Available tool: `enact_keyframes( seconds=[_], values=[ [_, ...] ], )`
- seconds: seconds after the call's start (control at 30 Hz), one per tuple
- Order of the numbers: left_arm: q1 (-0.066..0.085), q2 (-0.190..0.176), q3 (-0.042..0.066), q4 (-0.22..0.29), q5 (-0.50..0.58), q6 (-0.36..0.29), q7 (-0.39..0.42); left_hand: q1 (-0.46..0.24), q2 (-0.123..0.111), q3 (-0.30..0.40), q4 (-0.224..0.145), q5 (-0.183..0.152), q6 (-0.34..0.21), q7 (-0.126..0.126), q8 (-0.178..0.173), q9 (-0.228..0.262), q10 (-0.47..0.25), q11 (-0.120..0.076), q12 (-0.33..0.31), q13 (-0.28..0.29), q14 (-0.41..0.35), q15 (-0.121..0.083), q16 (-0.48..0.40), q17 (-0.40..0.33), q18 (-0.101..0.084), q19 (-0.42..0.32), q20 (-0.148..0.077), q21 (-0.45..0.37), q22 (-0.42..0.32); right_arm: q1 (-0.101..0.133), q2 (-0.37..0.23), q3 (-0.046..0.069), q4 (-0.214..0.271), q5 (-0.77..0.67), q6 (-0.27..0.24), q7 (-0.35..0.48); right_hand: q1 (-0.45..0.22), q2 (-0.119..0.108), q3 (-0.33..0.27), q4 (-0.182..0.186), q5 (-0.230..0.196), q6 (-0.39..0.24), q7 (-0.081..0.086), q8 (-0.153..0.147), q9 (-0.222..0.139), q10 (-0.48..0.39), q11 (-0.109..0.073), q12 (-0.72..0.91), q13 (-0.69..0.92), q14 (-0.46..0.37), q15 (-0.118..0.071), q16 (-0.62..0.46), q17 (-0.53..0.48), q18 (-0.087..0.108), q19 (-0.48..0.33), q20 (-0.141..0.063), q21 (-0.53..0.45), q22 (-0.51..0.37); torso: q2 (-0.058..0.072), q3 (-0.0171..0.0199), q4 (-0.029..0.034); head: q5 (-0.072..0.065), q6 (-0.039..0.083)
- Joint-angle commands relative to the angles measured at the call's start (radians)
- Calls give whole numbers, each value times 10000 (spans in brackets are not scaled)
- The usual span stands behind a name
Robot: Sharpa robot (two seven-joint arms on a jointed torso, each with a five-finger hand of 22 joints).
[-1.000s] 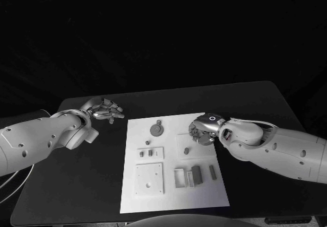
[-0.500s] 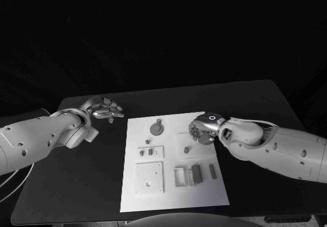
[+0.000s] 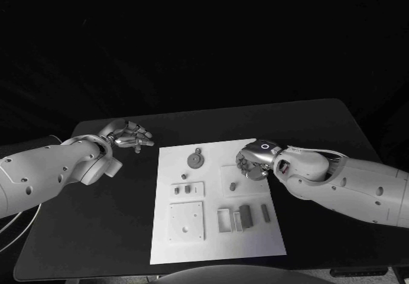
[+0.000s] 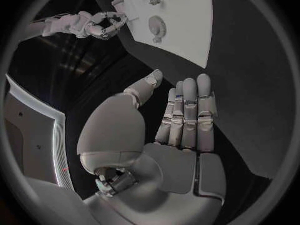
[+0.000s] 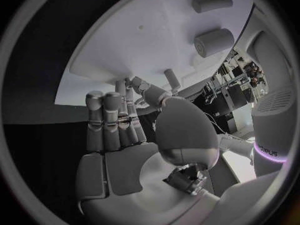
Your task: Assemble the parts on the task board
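The white task board (image 3: 213,242) lies mid-table with grey parts on it: a round toothed disc (image 3: 197,160), a small plate with two pegs (image 3: 187,190), a square plate (image 3: 186,221), an open frame (image 3: 225,220) and two bars (image 3: 246,216). My right hand (image 3: 253,161) hovers over the board's upper right, above a raised square (image 3: 229,176) that bears a short peg (image 3: 233,187). It holds nothing between thumb and a finger. My left hand (image 3: 127,136) hangs off the board's upper left corner, fingers straight (image 4: 187,110), holding nothing.
The black table (image 3: 102,225) spreads wide on both sides of the board. Two stubby cylinders (image 5: 211,41) lie on the board (image 5: 137,40) nearer to me than my right hand. The left wrist view shows the disc (image 4: 157,23) and my right hand (image 4: 103,24).
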Motion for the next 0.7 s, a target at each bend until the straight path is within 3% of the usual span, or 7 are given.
enact_keyframes(
  seconds=[0.03, 0.23, 0.47, 0.7],
  values=[
    [11, 1, 6, 1, -9, 8, 45, 79, 16, -22, 12, -26, -73, -4, 17, -7, -46, 6, 12, -15, 68, 8, -21, 15, 463, 65, 15, -36, 13, -172, -26, -124, -17, -84, 864, -63, 93, -153, 18, -75, -7, 22, -11, 58, 29, -66, 33, -134, -212, 2, 12, -55, -9, 850, -21, -72, -46, -6, 0, -1, 3, -3, -1],
    [10, -6, 6, -9, -13, -5, 44, 98, 19, -16, 7, -25, -79, -2, 16, -9, -51, 6, 11, -17, 78, 7, -23, 26, 464, 76, 13, -36, 18, -183, -28, -125, -9, -168, 800, -116, 458, -374, 30, -104, -6, -70, 12, 30, 70, -33, 54, -311, -289, -8, 29, -82, 0, 850, -46, -91, -76, 9, 0, -3, 2, -12, -15],
    [10, -13, 6, -8, -17, -27, 45, 123, 26, -9, 5, -25, -90, 3, 14, -14, -56, 4, 11, -19, 105, 3, -17, 48, 468, 104, 8, -28, 29, -192, -1, -126, -18, -414, 540, -180, 726, -346, 44, -100, -6, 12, -21, 91, 137, 142, 22, -351, -302, 37, 0, -66, 20, 850, -2, -102, -61, 29, 2, -3, 5, -28, -30],
    [10, -12, 6, -19, -17, -38, 43, 127, 32, -12, 14, -25, -97, 7, 13, -18, -55, 2, 14, -21, 134, 0, -9, 71, 469, 132, 5, -20, 41, -192, 28, -126, -20, -387, 423, -170, 586, -233, -48, -59, -7, 128, -62, 161, 213, 342, -25, -382, -305, 121, -45, -60, 27, 850, 85, -93, -44, 38, 0, -4, 4, -27, -21]
  ],
)
